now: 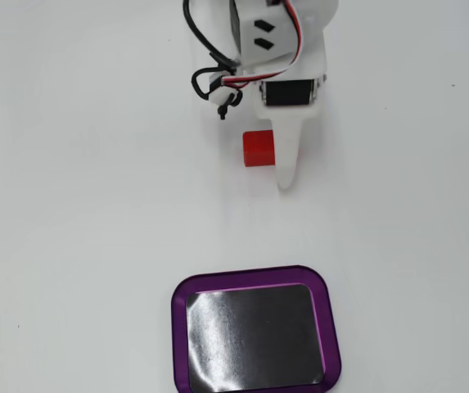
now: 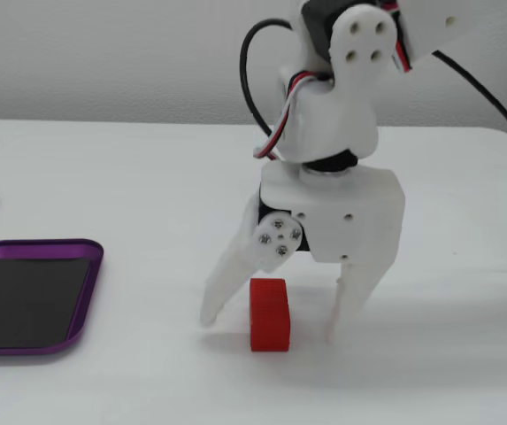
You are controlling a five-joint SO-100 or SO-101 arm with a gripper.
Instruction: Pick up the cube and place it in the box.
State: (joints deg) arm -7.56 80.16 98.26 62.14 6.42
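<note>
— Looking at the low fixed view, we see the gripper (image 2: 269,326) pointing straight down at the table (image 2: 129,186), its white body upright and the wrist joint stacked directly above it. What do we make of the jaws?

— We read them as spread wide and holding nothing. One finger (image 2: 226,285) slants out to the left of that view, the other finger (image 2: 349,301) drops nearly vertical on the right, and both tips sit at or just above the tabletop; we cannot tell if they touch it.

— And the cube (image 2: 269,314)?

— We find it between the two fingers, resting on the table, closer to the slanted finger than to the straight one. We see a gap on each side, so neither finger presses on it.

— Does the view from above agree?

— Mostly. There the arm comes in from the top edge, with the black servo and its looped cables (image 1: 214,78) just behind the claw. One long finger runs down the picture past the cube (image 1: 258,148), covering its right part, so only the left portion of the red block shows. The second finger is hidden under the arm's body there.

— Where is the box (image 1: 328,327) relative to the claw?

— Well apart from it. From above we see the box beyond the fingertips, toward the bottom edge, with bare table between. In the low view the box (image 2: 89,292) lies far to the left of the slanted finger, its dark floor unoccupied.
</note>
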